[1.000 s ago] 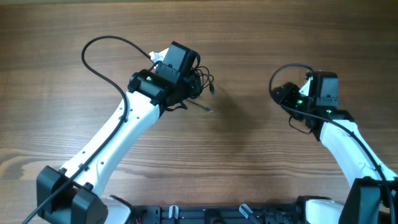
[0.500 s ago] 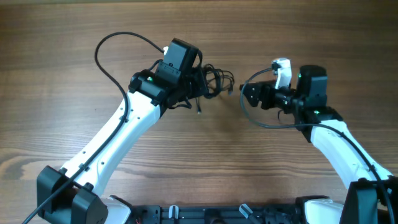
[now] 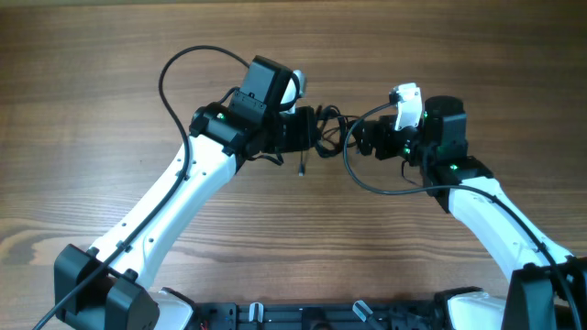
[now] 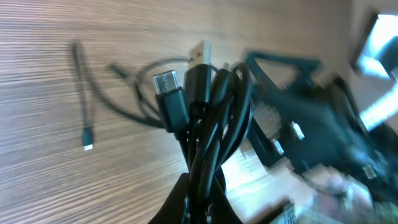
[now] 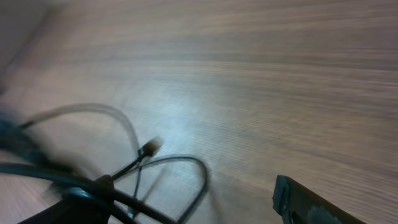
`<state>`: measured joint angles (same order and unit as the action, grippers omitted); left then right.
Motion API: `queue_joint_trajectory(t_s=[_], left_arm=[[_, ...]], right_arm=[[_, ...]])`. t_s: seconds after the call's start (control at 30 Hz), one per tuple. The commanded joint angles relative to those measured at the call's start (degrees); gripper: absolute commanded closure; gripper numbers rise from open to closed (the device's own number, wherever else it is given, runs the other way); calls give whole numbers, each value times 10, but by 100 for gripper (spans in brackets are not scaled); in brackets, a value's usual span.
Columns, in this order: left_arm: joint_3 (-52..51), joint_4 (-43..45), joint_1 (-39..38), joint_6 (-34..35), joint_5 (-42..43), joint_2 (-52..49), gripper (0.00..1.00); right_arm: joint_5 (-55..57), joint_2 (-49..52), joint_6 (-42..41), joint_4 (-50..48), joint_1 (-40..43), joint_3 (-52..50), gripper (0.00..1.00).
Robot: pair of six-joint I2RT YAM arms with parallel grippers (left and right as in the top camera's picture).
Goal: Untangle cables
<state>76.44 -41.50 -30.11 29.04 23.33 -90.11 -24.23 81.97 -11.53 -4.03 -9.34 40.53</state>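
Note:
The cables are a bunch of thin black cords held above the table between the two arms. My left gripper is shut on the bunch. In the left wrist view the cords rise from the closed fingertips of my left gripper, with USB plugs at the top. One cord end hangs down with a small plug. My right gripper is open, just right of the bunch. In the right wrist view, which is blurred, my right gripper has one finger at lower right and cord loops at lower left.
A thick black arm cable loops behind the left arm. Another curves in front of the right wrist. The blurred right gripper fills the right side of the left wrist view. The wooden table lies all round.
My left gripper has carried the cable bunch to the right. My right arm has swung left towards it, so the two grippers now almost meet.

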Motion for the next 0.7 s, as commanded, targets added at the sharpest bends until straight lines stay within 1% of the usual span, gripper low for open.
queue_joint_trajectory(t_s=[0.0,0.03,0.07,0.1,0.13,0.17,0.23,0.27,0.4,0.47,0.53,0.6,0.67], left_arm=[[3,2,-2,-106,141,14,96],[3,-1,-2,-114,160,14,96],[3,-9,-2,-120,163,14,96],[3,-19,-2,-124,163,14,96],[3,-30,-1,-124,162,14,96],[3,-44,-1,-126,162,14,96],[3,-65,-1,-155,163,14,96],[3,-78,-1,-169,163,14,96],[3,-83,-1,-168,134,14,96],[3,-78,3,-165,111,14,96],[3,-68,10,-143,92,14,96],[3,-54,20,-96,62,14,96],[3,-32,24,-75,57,14,96]], right_arm=[[99,18,-74,-36,-2,-2,14],[138,21,-105,-43,-1,-2,12],[196,24,-157,-39,1,-2,8],[222,25,-185,-33,5,-2,2],[246,26,-211,-26,12,-2,1],[251,28,-219,-20,32,-2,0],[251,28,-225,-12,64,-2,0],[250,28,-233,1,94,-2,0],[250,28,-236,46,179,-2,1],[243,28,-258,64,213,-2,1],[229,28,-266,71,233,-2,1],[210,28,-264,73,237,-2,0],[152,28,-256,70,237,-2,0]])
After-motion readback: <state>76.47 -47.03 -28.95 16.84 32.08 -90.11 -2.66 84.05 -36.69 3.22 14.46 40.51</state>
